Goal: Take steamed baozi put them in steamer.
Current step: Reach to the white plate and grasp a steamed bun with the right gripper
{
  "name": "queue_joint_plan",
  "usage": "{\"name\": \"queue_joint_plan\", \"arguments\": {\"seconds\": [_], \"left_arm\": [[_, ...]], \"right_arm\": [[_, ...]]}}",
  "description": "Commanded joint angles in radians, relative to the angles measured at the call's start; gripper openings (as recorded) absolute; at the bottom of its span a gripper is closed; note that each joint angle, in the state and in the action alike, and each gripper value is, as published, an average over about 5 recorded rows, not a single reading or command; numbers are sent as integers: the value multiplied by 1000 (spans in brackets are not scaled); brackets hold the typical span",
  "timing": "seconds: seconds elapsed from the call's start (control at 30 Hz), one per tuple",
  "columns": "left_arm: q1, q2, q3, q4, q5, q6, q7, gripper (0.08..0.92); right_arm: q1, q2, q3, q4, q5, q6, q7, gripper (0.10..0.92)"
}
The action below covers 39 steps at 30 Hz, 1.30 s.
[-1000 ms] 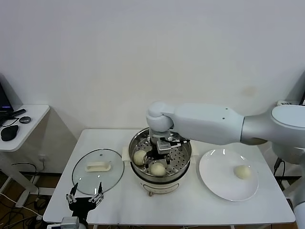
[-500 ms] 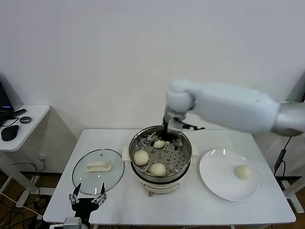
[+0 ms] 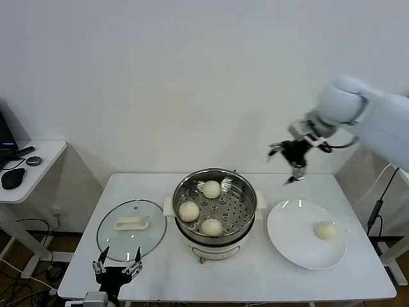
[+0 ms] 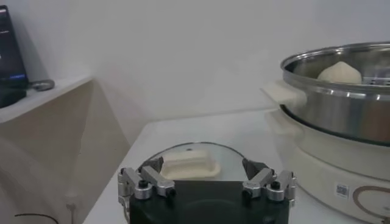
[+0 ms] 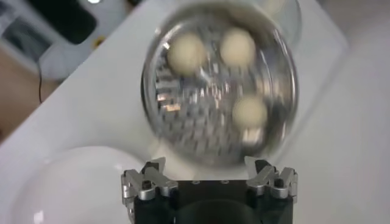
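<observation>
Baozi: beyond the left gripper (image 3: pixel 117 267), parked wide and empty by the glass lid (image 3: pixel 131 229), three buns (image 3: pixel 211 227) sit in the steamer (image 3: pixel 216 206), one (image 3: pixel 326 231) on the plate (image 3: pixel 284 240), while the right gripper (image 3: pixel 289 163) hangs spread and empty above, its arm partly cropped.

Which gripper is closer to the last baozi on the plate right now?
Right. The right gripper hangs open in the air above the plate's far edge, near the baozi. The left gripper sits open at the table's front-left, by the glass lid.

White table (image 3: pixel 255 281), glass lid (image 3: pixel 131 229), steamer (image 3: pixel 216 214), white plate (image 3: pixel 297 240)
</observation>
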Motion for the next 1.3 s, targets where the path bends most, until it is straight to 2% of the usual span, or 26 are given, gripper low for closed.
{"name": "queue_joint_plan", "arguments": {"seconds": [0.03,0.33,0.63,0.8,1.3], "left_arm": [[13,10,-9,6,-3,4,1,823],[21,8,-21,14,0,8,4,823],[3,13,-37,46,-1,13,10,823],[-4,12,-43,62,-1,15,11,823],[-17,6,-38,88,2,14,10,823]], "right_arm": [[-319,-247,272,-128,-206,-142,-54,823],[-600,-231,498,-173,-326,-87,-51,823],[-710,-142,597,-312,-397,40,4,823],[-750,-132,620,-312,-429,41,-20,823],[-805,-90,660,-353,-428,6,32,823]]}}
